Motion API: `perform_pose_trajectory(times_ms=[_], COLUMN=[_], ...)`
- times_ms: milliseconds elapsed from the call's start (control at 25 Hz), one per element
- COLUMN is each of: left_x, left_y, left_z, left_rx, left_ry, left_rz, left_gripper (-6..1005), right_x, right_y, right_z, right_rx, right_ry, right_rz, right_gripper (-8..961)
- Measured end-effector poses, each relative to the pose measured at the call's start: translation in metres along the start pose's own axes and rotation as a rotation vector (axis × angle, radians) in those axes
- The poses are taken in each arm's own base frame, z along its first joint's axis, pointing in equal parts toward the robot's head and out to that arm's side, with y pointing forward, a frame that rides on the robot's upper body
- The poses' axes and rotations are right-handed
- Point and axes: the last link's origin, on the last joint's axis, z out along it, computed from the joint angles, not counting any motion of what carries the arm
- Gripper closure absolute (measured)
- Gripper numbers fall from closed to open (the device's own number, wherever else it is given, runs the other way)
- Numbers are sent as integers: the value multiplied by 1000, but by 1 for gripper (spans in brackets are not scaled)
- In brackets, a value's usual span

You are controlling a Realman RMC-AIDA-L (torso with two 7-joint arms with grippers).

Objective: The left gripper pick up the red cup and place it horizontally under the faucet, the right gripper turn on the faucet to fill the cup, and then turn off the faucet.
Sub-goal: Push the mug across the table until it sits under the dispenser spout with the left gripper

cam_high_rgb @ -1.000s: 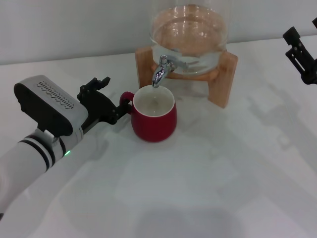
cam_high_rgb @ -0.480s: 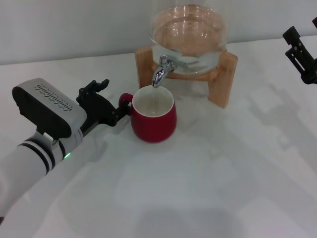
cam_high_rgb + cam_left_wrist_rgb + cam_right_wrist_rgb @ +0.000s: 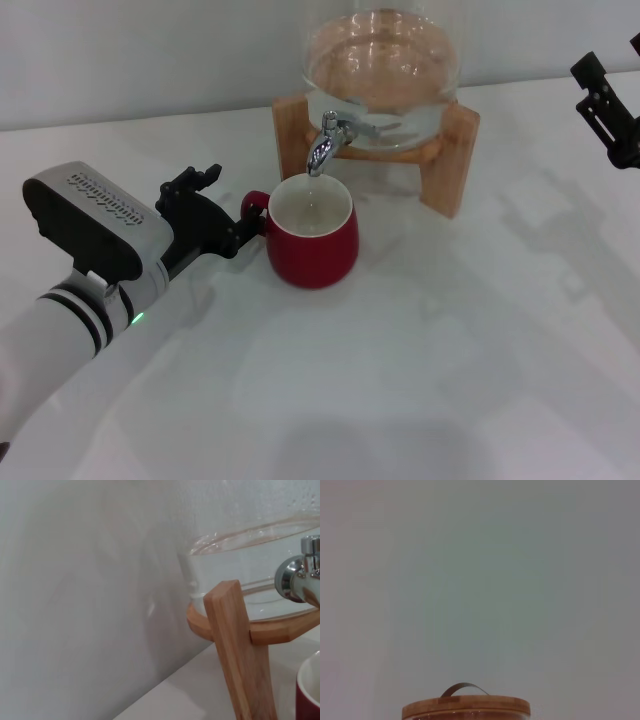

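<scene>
The red cup (image 3: 312,240) stands upright on the white table, its mouth right under the spout of the faucet (image 3: 324,148). The cup's handle (image 3: 252,207) points toward my left gripper (image 3: 230,203), which is open just beside the handle, with one finger (image 3: 203,178) above and the other right at the handle. In the left wrist view the faucet (image 3: 301,580) and the cup's rim (image 3: 311,690) show at one edge. My right gripper (image 3: 606,108) hangs raised at the far right, well away from the faucet.
The glass jar (image 3: 380,70) holds water and sits in a wooden stand (image 3: 452,160) behind the cup. One stand leg (image 3: 240,655) is close in the left wrist view. The right wrist view shows only the jar's wooden lid (image 3: 466,706) and the wall.
My left gripper has hardly moved and is still just beside the cup's handle. The cup and the right arm have not moved.
</scene>
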Motion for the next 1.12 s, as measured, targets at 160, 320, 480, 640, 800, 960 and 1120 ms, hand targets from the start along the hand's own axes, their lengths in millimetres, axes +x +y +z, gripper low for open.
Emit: perform_pose_trajectory(times_ms=[160, 320, 480, 640, 800, 960, 1120], left_x=[0, -1, -2, -3, -3, -3, -3], left_y=[0, 0, -1, -2, -1, -1, 0], left_z=[0, 0, -1, -1, -2, -2, -2], left_rx=[0, 0, 2, 2, 1, -3, -5], left_ry=[-1, -1, -6, -8, -9, -10, -11], left_rz=[-21, -40, -65, -73, -82, -90, -91], left_gripper=[294, 294, 294, 294, 294, 294, 293], right_x=[0, 0, -1, -1, -1, -1, -1], right_y=[0, -1, -1, 0, 0, 1, 1], right_z=[0, 1, 2, 5, 6, 6, 6], right_rx=[-1, -1, -2, -8, -11, -12, -12], right_ry=[-1, -2, -5, -8, -10, -10, -10], right_rz=[0, -2, -2, -1, 0, 0, -1], right_gripper=[171, 171, 170, 170, 171, 171, 170])
